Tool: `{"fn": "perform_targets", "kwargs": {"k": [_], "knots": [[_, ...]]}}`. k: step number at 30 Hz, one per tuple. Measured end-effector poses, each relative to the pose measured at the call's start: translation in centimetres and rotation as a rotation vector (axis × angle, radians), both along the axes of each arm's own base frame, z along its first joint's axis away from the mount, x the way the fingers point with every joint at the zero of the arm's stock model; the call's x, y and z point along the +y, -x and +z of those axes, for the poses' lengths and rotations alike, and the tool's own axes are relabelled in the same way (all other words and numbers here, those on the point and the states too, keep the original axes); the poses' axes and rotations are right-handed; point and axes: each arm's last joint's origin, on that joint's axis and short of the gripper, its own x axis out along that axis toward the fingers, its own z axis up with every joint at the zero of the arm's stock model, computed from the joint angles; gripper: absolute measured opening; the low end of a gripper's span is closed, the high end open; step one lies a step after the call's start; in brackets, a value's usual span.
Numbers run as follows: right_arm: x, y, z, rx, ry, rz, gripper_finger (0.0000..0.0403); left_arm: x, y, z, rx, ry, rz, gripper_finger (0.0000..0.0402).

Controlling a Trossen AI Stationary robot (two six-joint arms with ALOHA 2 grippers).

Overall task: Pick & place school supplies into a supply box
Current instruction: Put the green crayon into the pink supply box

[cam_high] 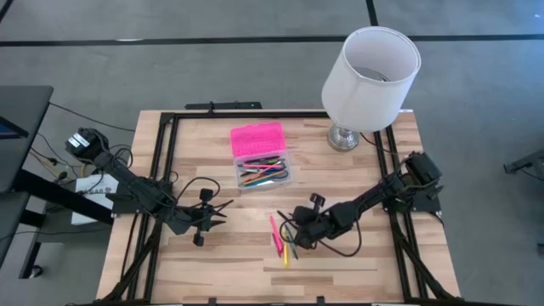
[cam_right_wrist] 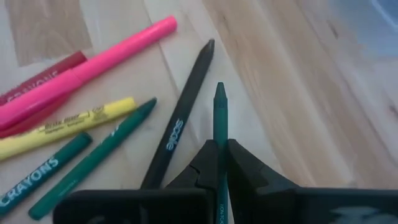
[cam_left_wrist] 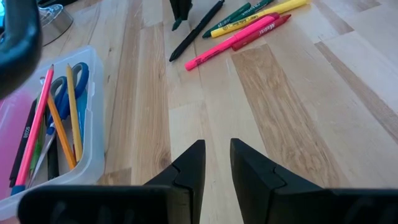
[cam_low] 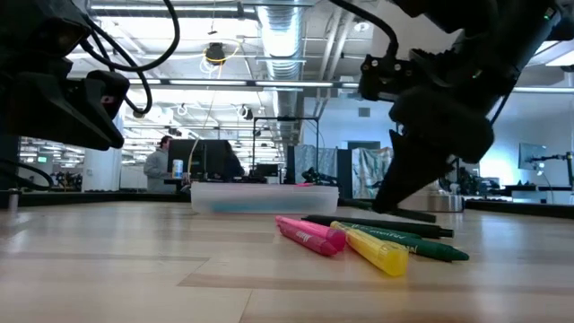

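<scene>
Between the right gripper's point(cam_right_wrist: 219, 155) fingers sits a thin teal-green crayon point(cam_right_wrist: 219, 112), pinched tight, just above the smooth wooden surface point(cam_high: 357, 255). Beside that gripper lie a few more school supplies point(cam_high: 280, 238) to pick up: pink and yellow markers, green crayons and a black pen. A short way up the table, between it and the nearly closed, empty left gripper point(cam_high: 223, 209), the clear plastic supply box point(cam_high: 263, 172) with its bumpy pink lid already holds many.

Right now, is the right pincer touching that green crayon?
Touching. The right wrist view shows the right pincer shut on the green crayon, whose tip pokes out between the fingers.
</scene>
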Motion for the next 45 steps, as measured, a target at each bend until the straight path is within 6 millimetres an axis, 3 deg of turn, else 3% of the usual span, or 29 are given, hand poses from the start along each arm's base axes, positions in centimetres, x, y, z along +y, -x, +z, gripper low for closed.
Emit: {"fn": "perform_targets", "kwargs": {"k": [11,19,29,40,45], "knots": [[-1.2,-1.7,1.1,-0.133,0.280,0.053,0.0002,0.0,0.1,-0.1,0.010,0.005,0.007,0.0071],[-5.2,-5.0,3.1,-0.239,0.520,0.115,0.0002,0.0,0.1,-0.1,0.010,0.006,0.009,0.0071],[-11.8,-6.5,3.4,-0.288,0.343,0.116,0.0005,0.1,0.1,-0.1,0.016,0.002,0.009,0.0071],[-14.2,-7.2,3.9,-0.352,0.318,0.227,0.0006,0.1,0.1,-0.1,0.015,-0.004,0.009,0.0071],[-14.1,-8.3,2.7,-0.360,0.372,0.313,0.0003,0.1,0.1,-0.1,0.013,-0.018,0.005,0.0071]]}}
